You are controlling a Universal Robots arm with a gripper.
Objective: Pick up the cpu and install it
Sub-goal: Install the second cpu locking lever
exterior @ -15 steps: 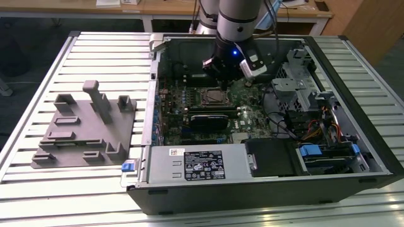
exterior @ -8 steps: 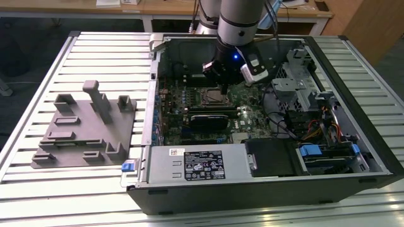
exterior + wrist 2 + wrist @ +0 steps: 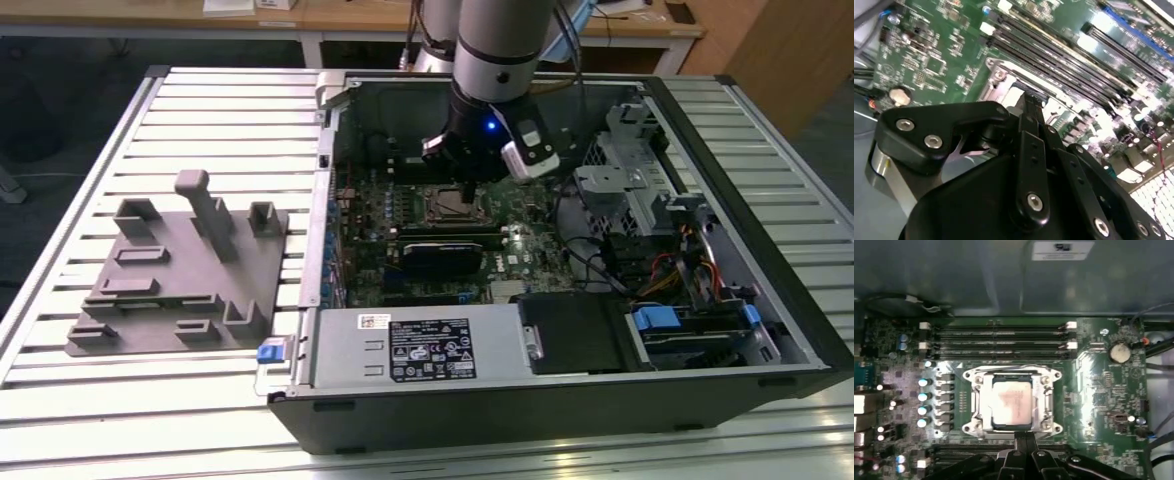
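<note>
- Ribbed silver metal forms the table (image 3: 200,110), which carries an open black computer case (image 3: 561,400); wooden desks stand behind.
- A grey plastic fixture tray (image 3: 180,275) sits toward the exterior view's left table edge.
- The cpu (image 3: 1012,402) lies in the motherboard socket (image 3: 974,405).
- The gripper (image 3: 1024,442) hangs just above it, fingers (image 3: 1030,107) pressed together, gripping nothing.
- White labels mark the power supply (image 3: 420,345); their print is unreadable.

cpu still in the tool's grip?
No. In the first wrist view the cpu lies inside the socket frame, with the tool at the frame's edge.
</note>
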